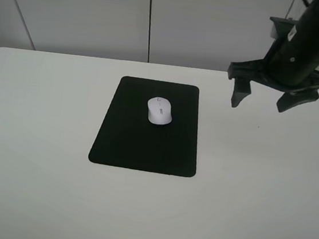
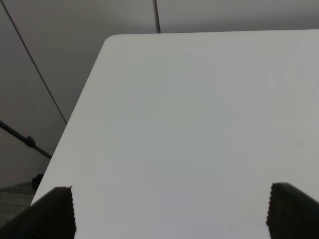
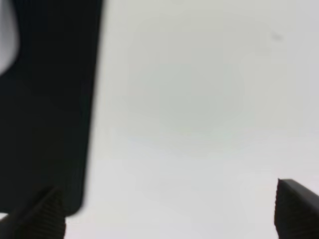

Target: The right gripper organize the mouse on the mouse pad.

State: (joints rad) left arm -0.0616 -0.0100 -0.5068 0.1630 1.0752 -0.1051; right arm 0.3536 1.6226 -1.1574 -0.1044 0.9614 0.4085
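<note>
Left gripper (image 2: 169,216) hangs above the white table (image 2: 199,114) near its rounded corner, ribbed dark fingertips (image 2: 52,214) spread wide apart, grey wall panels (image 2: 75,30) beyond.

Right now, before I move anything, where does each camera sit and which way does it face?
Exterior high: mounted high, looking down across the table at the mouse on the pad; the right pincer shows, open.
Left wrist: on the left arm, facing the table's corner and the wall; the left pincer shows, open.
Right wrist: on the right arm, facing the pad's edge and table; its tips show.
Shared: exterior and right wrist both show pad and mouse.
</note>
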